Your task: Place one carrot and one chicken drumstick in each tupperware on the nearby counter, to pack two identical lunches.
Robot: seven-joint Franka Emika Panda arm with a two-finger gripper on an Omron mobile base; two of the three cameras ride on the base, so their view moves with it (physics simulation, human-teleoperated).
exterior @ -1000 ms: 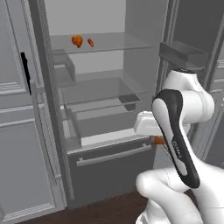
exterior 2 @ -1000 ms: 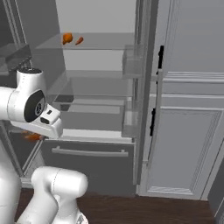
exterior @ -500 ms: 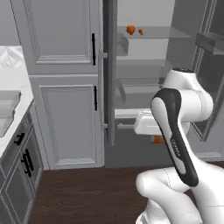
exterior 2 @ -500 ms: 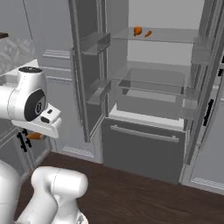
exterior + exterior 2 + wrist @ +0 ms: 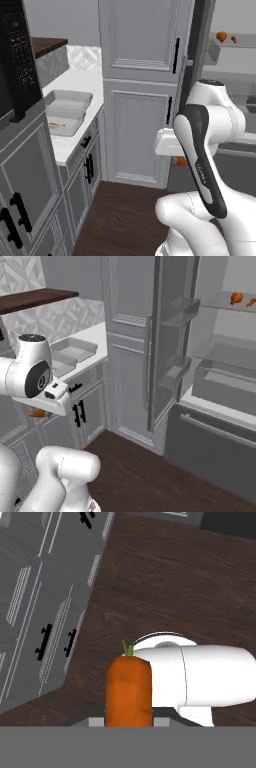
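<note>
Your gripper (image 5: 128, 722) is clamped on a carrot (image 5: 128, 692); the wooden floor (image 5: 165, 587) lies beyond it.

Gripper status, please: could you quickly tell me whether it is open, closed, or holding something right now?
Gripper: closed on a carrot, which rises between the fingertips in the hand view.

Orange carrot (image 5: 128, 691) (green stalk), white counter (image 5: 75, 82).

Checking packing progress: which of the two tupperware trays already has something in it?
The nearer tupperware on the white counter: a thin orange item, likely a carrot, lies inside. The farther tupperware behind it looks empty.
</note>
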